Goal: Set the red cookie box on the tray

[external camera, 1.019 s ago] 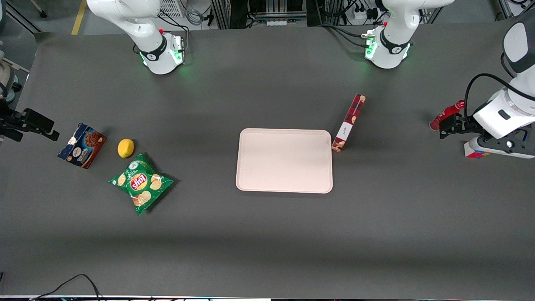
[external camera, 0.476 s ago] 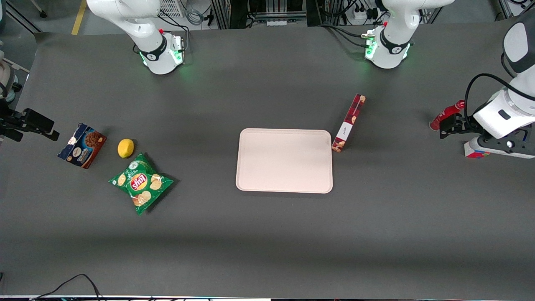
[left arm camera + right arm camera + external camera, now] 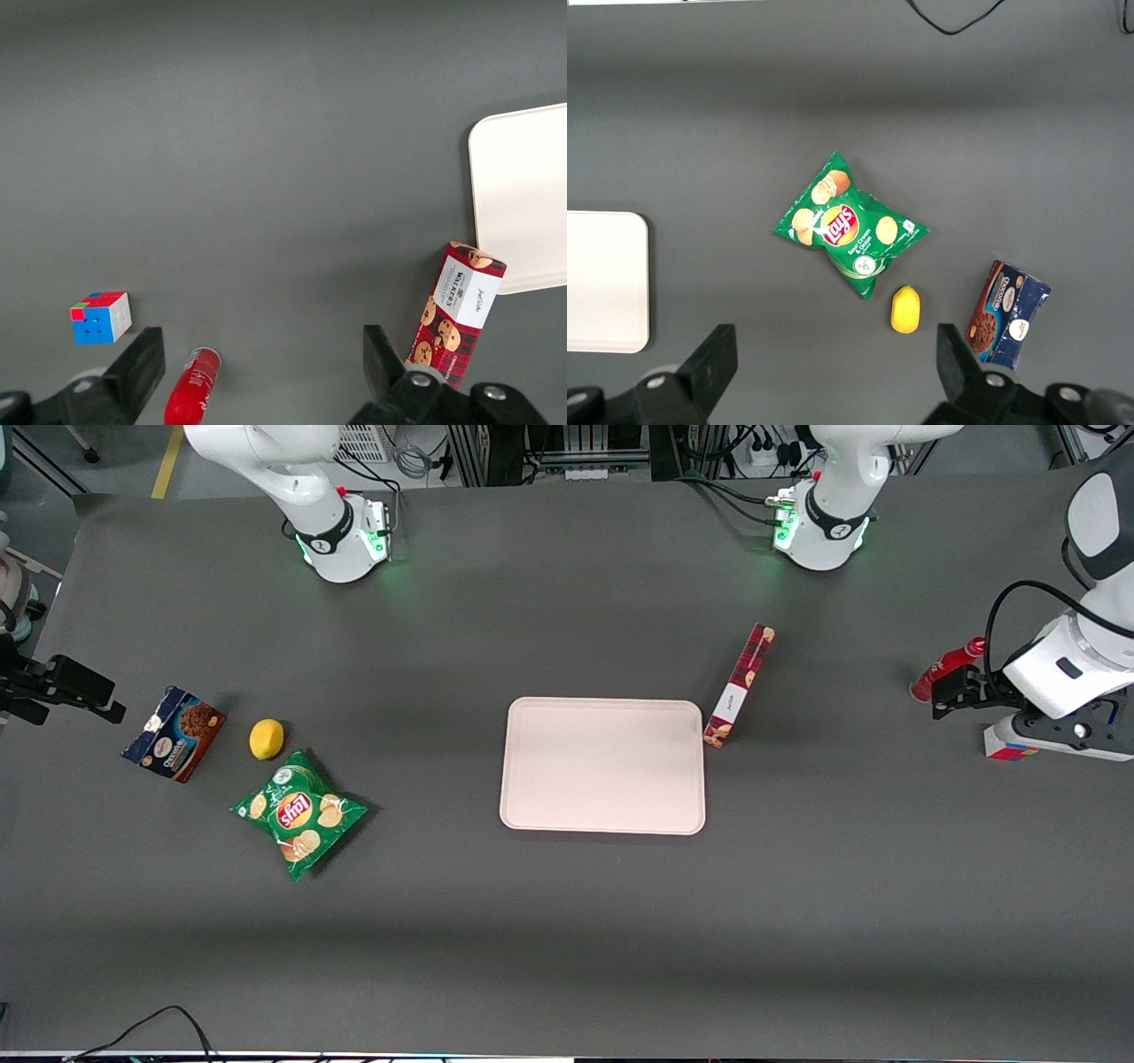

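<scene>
The red cookie box (image 3: 740, 685) (image 3: 456, 315), long and thin in red plaid with a white label, lies on the table beside the tray's short edge, its nearer end close to the tray's corner. The pale pink tray (image 3: 603, 765) (image 3: 523, 195) holds nothing. My left gripper (image 3: 946, 692) (image 3: 263, 370) hovers high at the working arm's end of the table, well away from the box. Its fingers (image 3: 139, 363) stand wide open with nothing held; the table and a red bottle (image 3: 191, 397) show between them.
A red bottle (image 3: 946, 667) lies under the gripper, a colour cube (image 3: 1008, 745) (image 3: 100, 317) beside it. Toward the parked arm's end lie a chip bag (image 3: 299, 813), a lemon (image 3: 267, 739) and a blue-and-brown cookie box (image 3: 174, 733).
</scene>
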You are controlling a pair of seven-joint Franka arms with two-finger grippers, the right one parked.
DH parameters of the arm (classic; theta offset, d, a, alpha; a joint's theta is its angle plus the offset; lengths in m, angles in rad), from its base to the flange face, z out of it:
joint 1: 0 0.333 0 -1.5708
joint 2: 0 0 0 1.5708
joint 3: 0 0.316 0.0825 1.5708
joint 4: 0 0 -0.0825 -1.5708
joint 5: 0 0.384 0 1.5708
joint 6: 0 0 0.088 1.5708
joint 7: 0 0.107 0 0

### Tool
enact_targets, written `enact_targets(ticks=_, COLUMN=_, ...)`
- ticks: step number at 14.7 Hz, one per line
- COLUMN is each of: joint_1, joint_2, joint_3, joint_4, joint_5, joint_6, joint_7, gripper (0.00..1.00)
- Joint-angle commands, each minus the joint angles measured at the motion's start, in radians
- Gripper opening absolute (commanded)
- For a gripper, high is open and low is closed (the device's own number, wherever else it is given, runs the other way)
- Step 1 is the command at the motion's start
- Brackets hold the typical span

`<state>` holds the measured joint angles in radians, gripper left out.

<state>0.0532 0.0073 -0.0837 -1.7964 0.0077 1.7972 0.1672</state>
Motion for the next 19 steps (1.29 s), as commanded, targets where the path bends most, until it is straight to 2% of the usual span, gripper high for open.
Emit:
enact_targets(ticks=1, joint_1=-0.001, joint_2=0.008, joint_3=0.002, joint_4=0.031, joint_5=0.009, joint_6=-0.033, joint_7=0.031, gripper=1.00)
enact_targets(ticks=7, joint_1=-0.013, joint_2=0.007, joint_3=-0.001, joint_4=0.035, joint_5=-0.003, joint_6=-0.074, joint_7=0.089, gripper=1.00)
enact_targets(ticks=10, joint_1=-0.053, joint_2=0.003, joint_3=-0.010, joint_4=0.031, joint_5=-0.014, joint_6=-0.091, joint_7=0.048, gripper=1.00)
enact_targets(ticks=12, joint_1=-0.091, joint_2=0.003, joint_3=-0.031, joint_4=0.028, joint_5=-0.014, joint_6=-0.098, joint_7=-0.039, gripper=1.00)
enact_targets(ticks=19, joint_1=-0.101, joint_2=0.006, joint_3=-0.318, joint_4=0.011, joint_5=-0.014, joint_6=-0.111, joint_7=-0.343, gripper=1.00)
